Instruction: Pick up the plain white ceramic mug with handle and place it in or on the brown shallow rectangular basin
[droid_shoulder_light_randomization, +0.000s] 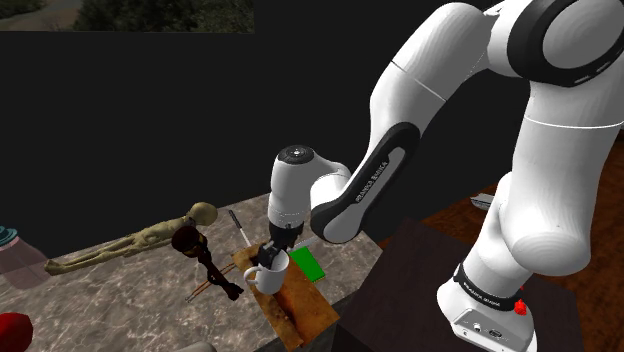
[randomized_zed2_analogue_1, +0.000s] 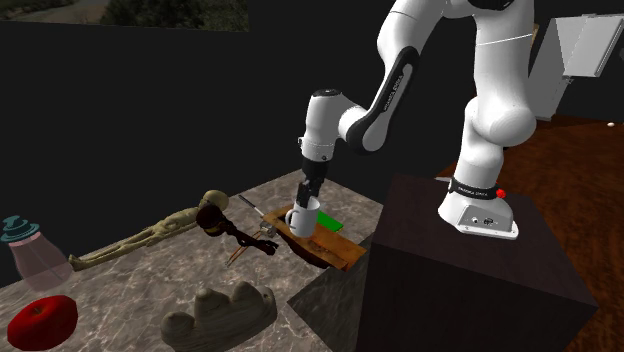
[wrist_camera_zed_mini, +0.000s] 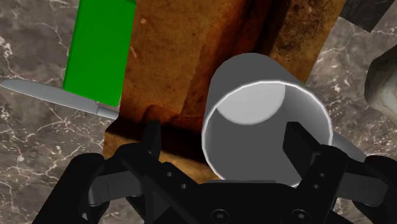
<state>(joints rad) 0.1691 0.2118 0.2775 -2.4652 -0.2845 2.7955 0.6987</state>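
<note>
The gripper (wrist_camera_zed_mini: 225, 135) is spread wide with nothing clasped. The mug (wrist_camera_zed_mini: 254, 79), upright on the basin (wrist_camera_zed_mini: 184, 57), is judged light, rigid, slick and breakable; its rim wall is best pinched.

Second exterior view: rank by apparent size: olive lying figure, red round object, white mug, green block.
1. olive figure
2. red round object, though it is nearest the camera, so its lead over the mug is unsure
3. white mug
4. green block

A veined stone counter (droid_shoulder_light_randomization: 120, 300), reddish-brown floor (randomized_zed2_analogue_1: 575, 185), black area (droid_shoulder_light_randomization: 150, 120) behind.
</note>
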